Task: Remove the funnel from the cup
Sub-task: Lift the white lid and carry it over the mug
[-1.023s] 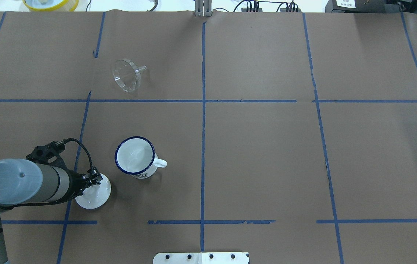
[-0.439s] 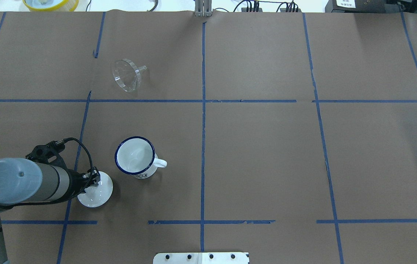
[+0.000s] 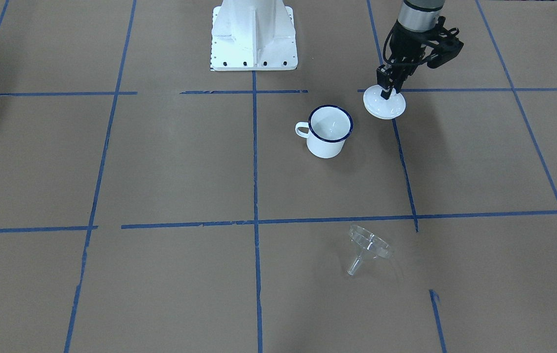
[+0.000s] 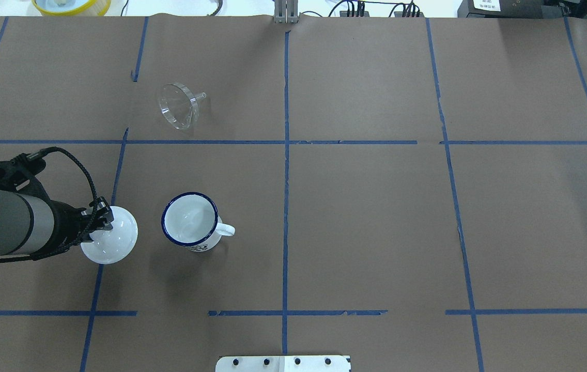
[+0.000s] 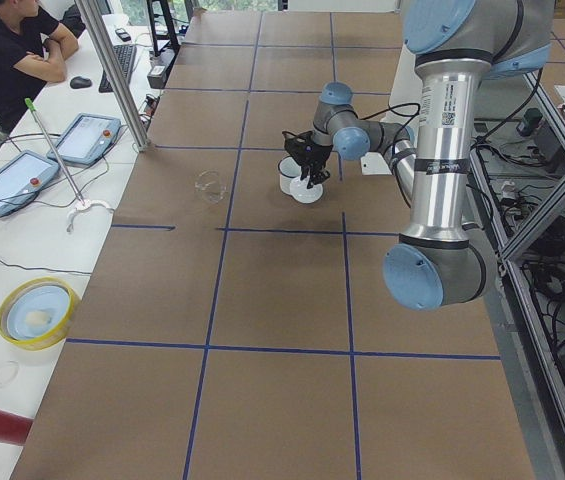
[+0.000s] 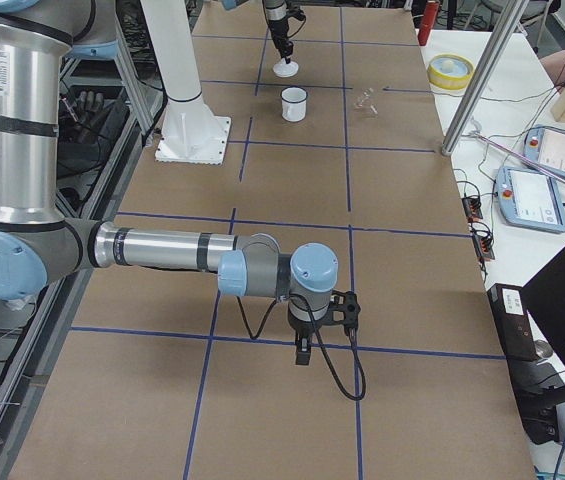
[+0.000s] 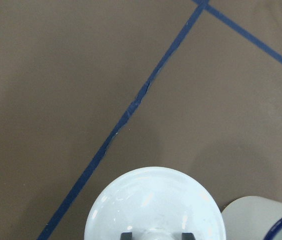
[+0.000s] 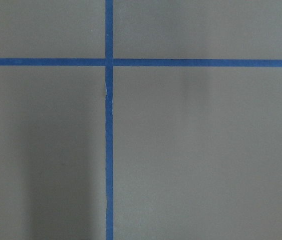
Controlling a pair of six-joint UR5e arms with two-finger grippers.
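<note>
The funnel [image 4: 178, 106] lay on its side on the tabletop [image 4: 376, 232], well apart from the cup [image 4: 190, 221] on the far side, spout pointing right. The left hand [image 4: 100, 219], clenched on the white lid [image 4: 112, 243] by its knob just left of the cup, was the nearer one.

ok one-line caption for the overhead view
Left gripper holds white lid beside empty cup; funnel lies on its side, apart.

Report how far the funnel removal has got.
Done: the small clear plastic funnel lies on its side on the table, well apart from the white enamel mug with the dark blue rim, which stands empty. In hand: the left hand is shut on the knob of a white domed lid beside the mug. Left: nothing for the funnel itself.
</note>
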